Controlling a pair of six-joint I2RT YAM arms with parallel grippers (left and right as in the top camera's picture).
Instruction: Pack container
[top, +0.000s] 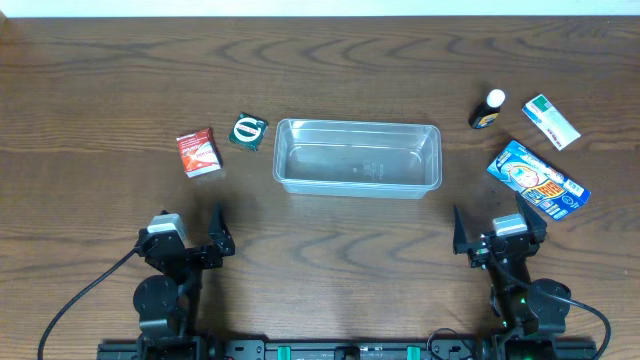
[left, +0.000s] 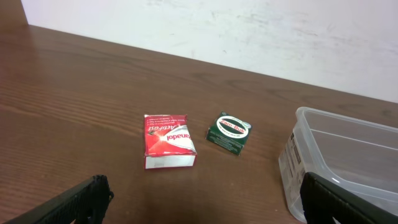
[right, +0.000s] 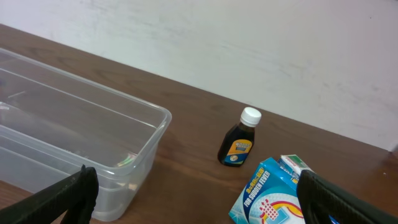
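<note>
Both my hands sit low in the overhead shot, left gripper (left: 204, 186) and right gripper (right: 198, 177) spread wide, holding nothing. The clear container (top: 357, 188) is dead center. Red packet (top: 198, 152) and green box (top: 248, 131) are at center left, small bottle (top: 487, 110) and blue packet (top: 538, 179) at upper right.

Clear container (top: 358, 124) between scattered packets (top: 198, 153)

Lower middle of the overhead view is bare desk (top: 340, 250), easy passage. The container (top: 357, 157) blocks the centre. Left of it sit a red packet (top: 198, 152) and a green packet (top: 248, 131), tight gap there. Upper right's crowded: bottle (top: 488, 109), white box (top: 551, 121), blue packet (top: 538, 179).
</note>
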